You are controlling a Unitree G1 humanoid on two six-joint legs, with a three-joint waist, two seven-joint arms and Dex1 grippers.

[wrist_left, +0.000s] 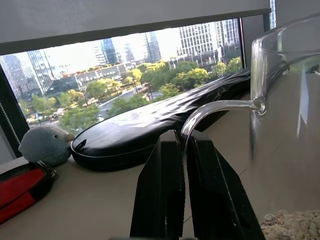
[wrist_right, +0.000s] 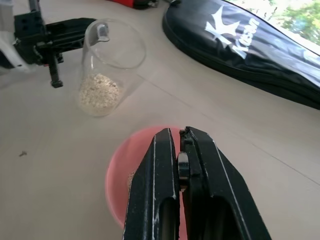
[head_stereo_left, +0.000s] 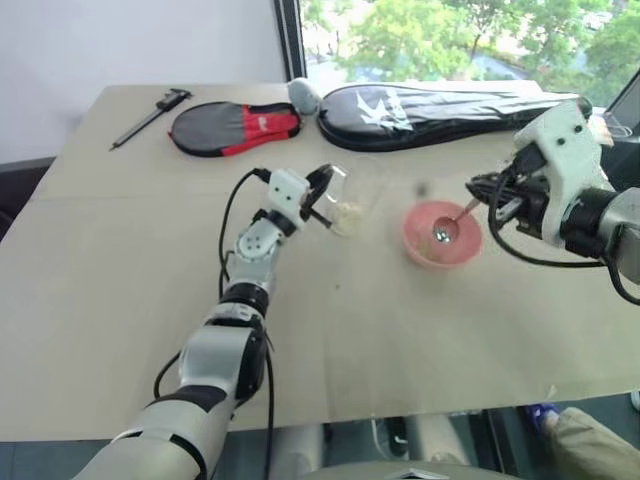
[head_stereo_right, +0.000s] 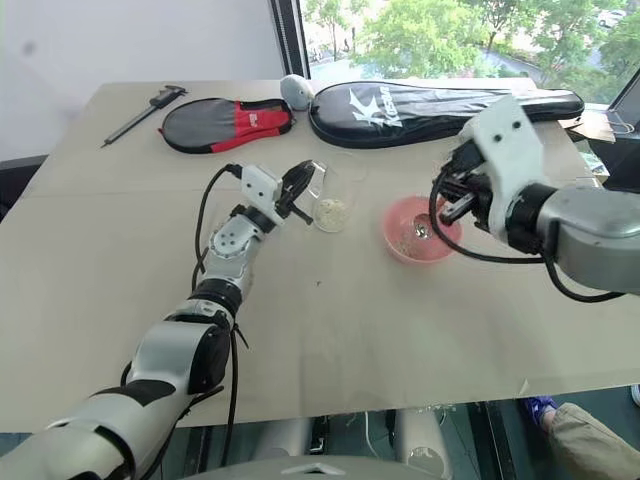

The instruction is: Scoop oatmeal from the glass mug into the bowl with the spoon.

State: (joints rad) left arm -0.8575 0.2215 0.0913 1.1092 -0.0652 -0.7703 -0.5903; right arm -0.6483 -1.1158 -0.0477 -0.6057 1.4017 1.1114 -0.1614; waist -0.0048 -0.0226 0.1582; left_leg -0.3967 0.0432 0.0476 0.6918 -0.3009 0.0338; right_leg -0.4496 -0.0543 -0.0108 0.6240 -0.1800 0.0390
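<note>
The glass mug (head_stereo_left: 352, 203) leans tilted at mid-table, with a small heap of oatmeal (wrist_right: 100, 92) in its bottom. My left gripper (head_stereo_left: 318, 195) is shut on the mug's handle (wrist_left: 215, 107), and its black fingers (wrist_left: 165, 190) pinch the thin glass loop. To the mug's right sits the pink bowl (head_stereo_left: 425, 250). The spoon (head_stereo_left: 446, 232) rests with its oval end inside the bowl. My right gripper (wrist_right: 175, 132) is shut on the spoon's handle, just above the bowl's right rim. A few pale flakes lie in the bowl (head_stereo_right: 405, 240).
Along the far table edge lie a long black racket cover (head_stereo_left: 440, 110), a red and black cover (head_stereo_left: 235, 128), a grey plush toy (head_stereo_left: 304, 95) and a black caliper (head_stereo_left: 150, 115). A person's leg and shoe (head_stereo_left: 570, 435) show below the table's near right corner.
</note>
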